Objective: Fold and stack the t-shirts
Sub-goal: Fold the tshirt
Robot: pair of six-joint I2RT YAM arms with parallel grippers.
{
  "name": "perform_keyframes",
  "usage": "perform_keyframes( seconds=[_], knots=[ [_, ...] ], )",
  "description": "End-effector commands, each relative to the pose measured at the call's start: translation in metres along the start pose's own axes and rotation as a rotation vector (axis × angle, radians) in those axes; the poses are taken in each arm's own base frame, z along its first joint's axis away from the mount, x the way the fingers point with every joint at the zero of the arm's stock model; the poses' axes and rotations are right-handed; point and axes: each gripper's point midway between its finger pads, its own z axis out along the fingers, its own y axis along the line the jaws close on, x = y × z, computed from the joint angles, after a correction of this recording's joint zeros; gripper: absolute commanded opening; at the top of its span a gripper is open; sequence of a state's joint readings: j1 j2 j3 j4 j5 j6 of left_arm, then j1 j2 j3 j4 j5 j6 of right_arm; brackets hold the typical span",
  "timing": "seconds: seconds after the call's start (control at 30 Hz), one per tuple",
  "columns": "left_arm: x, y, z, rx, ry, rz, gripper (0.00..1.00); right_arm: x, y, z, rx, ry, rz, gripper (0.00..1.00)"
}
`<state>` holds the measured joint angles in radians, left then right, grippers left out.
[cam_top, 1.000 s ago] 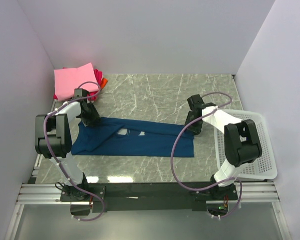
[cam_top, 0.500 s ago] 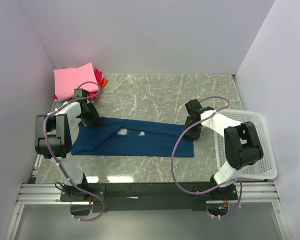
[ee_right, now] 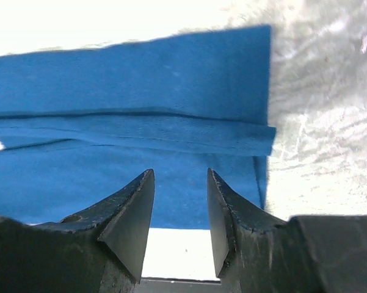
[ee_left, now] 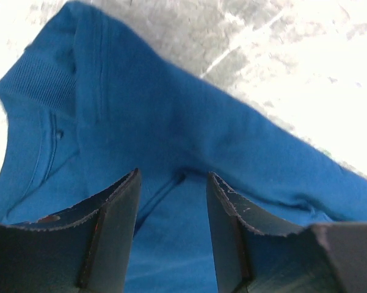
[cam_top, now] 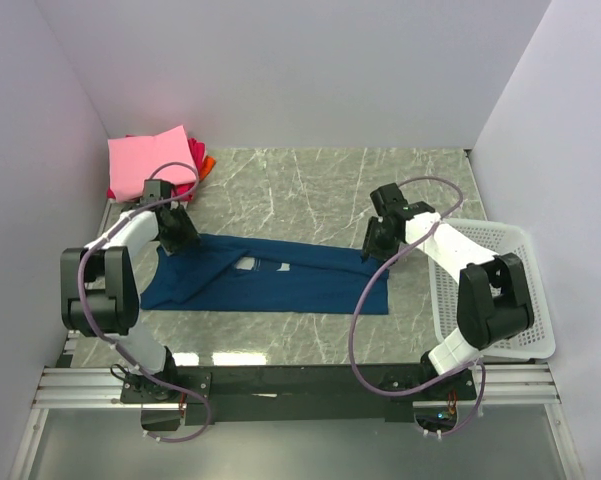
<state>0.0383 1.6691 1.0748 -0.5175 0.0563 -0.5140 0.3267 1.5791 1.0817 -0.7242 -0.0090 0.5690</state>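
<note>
Over the dark blue t-shirt's (cam_top: 280,285) ten o'clock corner hangs the left gripper (cam_top: 180,243), spread; right gripper (cam_top: 373,250), spread, at two o'clock.

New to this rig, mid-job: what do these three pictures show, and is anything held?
Two robot arms stand at the near edge of the table. The wide picture looks down from above; the other two come from a camera on each wrist, looking past its claw. A dark blue t-shirt lies across it, a folded pink t-shirt in the far left corner, a white basket on the right. The left claw and right claw are open over the shirt's ends, holding nothing.
</note>
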Motion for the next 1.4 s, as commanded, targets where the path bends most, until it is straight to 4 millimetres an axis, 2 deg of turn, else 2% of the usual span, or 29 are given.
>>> perform_keyframes(
  seconds=[0.0,0.2,0.33,0.8,0.93,1.1,1.13,1.2,1.37],
  knots=[
    [0.005,-0.005,-0.017,0.036,-0.011,-0.004,0.53,-0.020,0.019,-0.024,-0.071,-0.064,-0.039,0.47],
    [0.014,-0.020,-0.015,0.128,0.017,-0.001,0.51,-0.033,0.036,-0.010,-0.106,-0.045,-0.053,0.47],
    [0.017,-0.019,-0.008,0.114,0.036,-0.011,0.50,-0.035,0.041,-0.009,-0.121,-0.047,-0.052,0.47],
    [0.016,-0.025,0.010,0.131,0.059,0.012,0.43,-0.014,0.030,-0.002,-0.123,-0.024,-0.019,0.47],
    [0.018,-0.027,0.011,0.143,0.068,0.013,0.35,-0.011,0.028,-0.002,-0.120,-0.022,-0.011,0.47],
    [0.018,-0.029,0.008,0.152,0.068,0.011,0.16,-0.012,0.027,-0.004,-0.115,-0.026,-0.020,0.47],
    [0.019,-0.031,0.007,0.159,0.067,0.012,0.07,-0.012,0.027,-0.004,-0.114,-0.027,-0.024,0.47],
    [0.017,-0.035,0.001,0.174,0.057,0.014,0.00,-0.012,0.027,-0.003,-0.115,-0.023,-0.026,0.47],
    [0.021,-0.043,-0.012,0.217,0.053,0.020,0.00,-0.013,0.030,-0.001,-0.121,-0.012,-0.041,0.47]
  ],
)
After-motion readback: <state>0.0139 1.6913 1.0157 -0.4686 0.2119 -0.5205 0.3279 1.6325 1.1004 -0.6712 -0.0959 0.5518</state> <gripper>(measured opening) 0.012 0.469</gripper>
